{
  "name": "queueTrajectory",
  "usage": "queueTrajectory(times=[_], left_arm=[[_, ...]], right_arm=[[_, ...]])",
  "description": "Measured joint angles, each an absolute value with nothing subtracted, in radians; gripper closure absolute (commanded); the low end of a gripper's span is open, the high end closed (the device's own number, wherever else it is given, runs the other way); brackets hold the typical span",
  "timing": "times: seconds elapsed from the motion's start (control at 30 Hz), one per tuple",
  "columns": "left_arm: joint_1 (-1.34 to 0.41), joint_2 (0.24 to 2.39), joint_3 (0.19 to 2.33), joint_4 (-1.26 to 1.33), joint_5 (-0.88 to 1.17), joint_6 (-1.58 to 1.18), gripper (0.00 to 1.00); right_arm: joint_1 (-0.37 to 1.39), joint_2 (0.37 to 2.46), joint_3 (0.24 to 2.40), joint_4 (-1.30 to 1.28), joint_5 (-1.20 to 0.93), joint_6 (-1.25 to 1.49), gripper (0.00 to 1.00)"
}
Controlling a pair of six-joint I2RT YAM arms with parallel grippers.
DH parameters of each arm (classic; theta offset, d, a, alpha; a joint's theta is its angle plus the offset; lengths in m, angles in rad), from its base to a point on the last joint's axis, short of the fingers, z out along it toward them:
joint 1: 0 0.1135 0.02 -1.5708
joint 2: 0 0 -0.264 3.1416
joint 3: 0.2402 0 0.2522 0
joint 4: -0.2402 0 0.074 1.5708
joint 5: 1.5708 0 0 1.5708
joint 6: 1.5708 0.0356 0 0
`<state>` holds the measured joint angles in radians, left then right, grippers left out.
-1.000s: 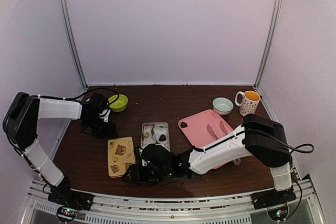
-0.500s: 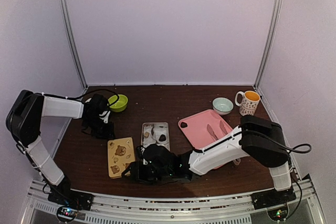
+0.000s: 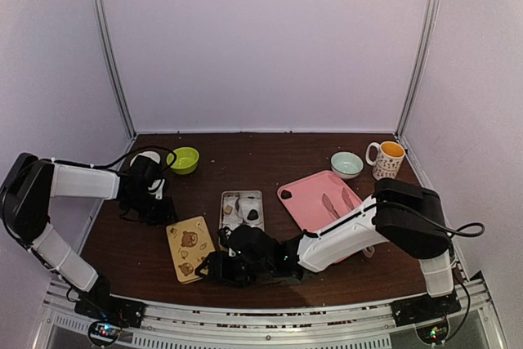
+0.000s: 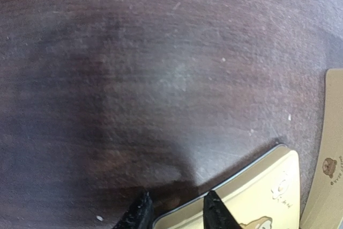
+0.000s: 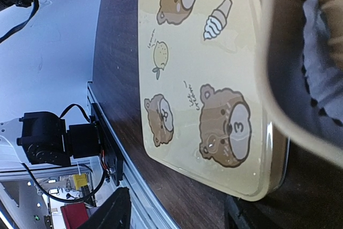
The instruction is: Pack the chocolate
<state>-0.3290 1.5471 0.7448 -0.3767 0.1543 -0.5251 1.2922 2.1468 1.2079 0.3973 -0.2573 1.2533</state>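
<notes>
Dark brown wood makes up the table (image 3: 270, 157), and on it we see the tan lid (image 3: 189, 247), printed with brown bears, lying askew near the front edge, left of centre. Just beyond its far right corner sits the open grey tin (image 3: 243, 192), and in it we find the chocolate (image 3: 252, 214): a dark lump toward the right side and a lighter one to its left. The dark spot apart from these is a handle hole, in the left corner of the pink tray (image 3: 315, 185), to the right of the tin. The left gripper (image 4: 177, 215) is at the lid's far left corner. Its wrist view shows the two black fingertips (image 4: 140, 215) closed in on that corner, one against the rim's outer edge and the other over the lid, so we read it as clamped on the lid. The right gripper (image 5: 177, 213) reaches across to the lid's near right corner. Its jaws stand apart, one finger just by the corner and the other clear of it with bare table between, holding nothing. At the back stand a green bowl (image 3: 183, 159) on the left, and a pale bowl (image 3: 346, 164) and a patterned mug (image 3: 386, 158) on the right.
</notes>
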Motion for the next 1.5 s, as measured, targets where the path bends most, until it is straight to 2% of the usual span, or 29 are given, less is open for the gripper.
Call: queueTrajectory(times=[0.57, 0.63, 0.7, 0.73, 0.8, 0.9, 0.97, 1.13, 1.3, 1.5], left_arm=[[-0.461, 1.306, 0.538, -0.393, 0.289, -0.688, 0.63], [-0.464, 1.275, 0.531, -0.406, 0.299, -0.699, 0.56], [-0.465, 1.241, 0.531, -0.419, 0.3, -0.706, 0.35], [-0.465, 1.22, 0.531, -0.423, 0.297, -0.707, 0.3], [-0.465, 1.191, 0.535, -0.434, 0.291, -0.706, 0.28], [-0.465, 1.18, 0.544, -0.443, 0.279, -0.7, 0.29], [-0.465, 1.191, 0.546, -0.443, 0.274, -0.694, 0.36], [-0.465, 1.281, 0.549, -0.429, 0.276, -0.671, 0.43], [-0.465, 1.329, 0.562, -0.391, 0.288, -0.653, 0.57], [-0.465, 1.357, 0.569, -0.374, 0.291, -0.64, 0.65]], right_arm=[[1.221, 1.937, 1.053, 0.195, -0.002, 1.149, 0.33], [1.219, 1.922, 1.048, 0.176, 0.015, 1.138, 0.32], [1.219, 1.908, 1.046, 0.158, 0.028, 1.129, 0.31], [1.219, 1.903, 1.045, 0.152, 0.032, 1.128, 0.3], [1.219, 1.892, 1.04, 0.143, 0.039, 1.128, 0.29], [1.219, 1.888, 1.035, 0.129, 0.051, 1.129, 0.27], [1.219, 1.888, 1.033, 0.12, 0.053, 1.129, 0.27], [1.218, 1.892, 1.033, 0.124, 0.047, 1.133, 0.28], [1.216, 1.917, 1.033, 0.131, 0.037, 1.141, 0.28], [1.203, 1.938, 1.045, 0.162, 0.018, 1.148, 0.3]])
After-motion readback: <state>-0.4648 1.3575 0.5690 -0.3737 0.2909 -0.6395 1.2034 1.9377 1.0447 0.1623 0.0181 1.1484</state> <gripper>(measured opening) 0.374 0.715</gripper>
